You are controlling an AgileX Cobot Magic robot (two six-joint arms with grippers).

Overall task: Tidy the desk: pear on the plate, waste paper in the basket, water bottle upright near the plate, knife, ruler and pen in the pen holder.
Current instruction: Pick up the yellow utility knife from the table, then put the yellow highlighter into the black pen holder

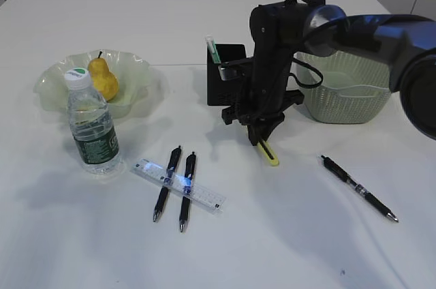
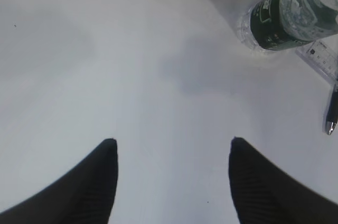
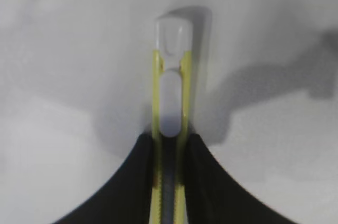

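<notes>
My right gripper [image 1: 262, 140] is shut on the yellow knife [image 1: 271, 157] in front of the black pen holder [image 1: 221, 90]. In the right wrist view the knife [image 3: 171, 92] runs out between the jaws of the gripper [image 3: 170, 137], over the white desk [image 3: 63, 76]. The pear [image 1: 103, 79] lies in the wavy green plate [image 1: 139, 71]. The water bottle [image 1: 92, 129] stands upright in front of the plate. The clear ruler [image 1: 204, 198] lies across two pens [image 1: 167, 183]. My left gripper [image 2: 171, 142] hangs open above bare desk, short of the bottle [image 2: 288, 18]. No waste paper is in view.
The green basket [image 1: 347, 101] stands to the right of the pen holder, partly behind my right arm. A third pen [image 1: 357, 187] lies alone at the front right. A green-and-white stick [image 1: 213, 49] pokes out of the pen holder. The ruler's end [image 2: 322, 57] and a pen tip [image 2: 331, 115] show beside the bottle.
</notes>
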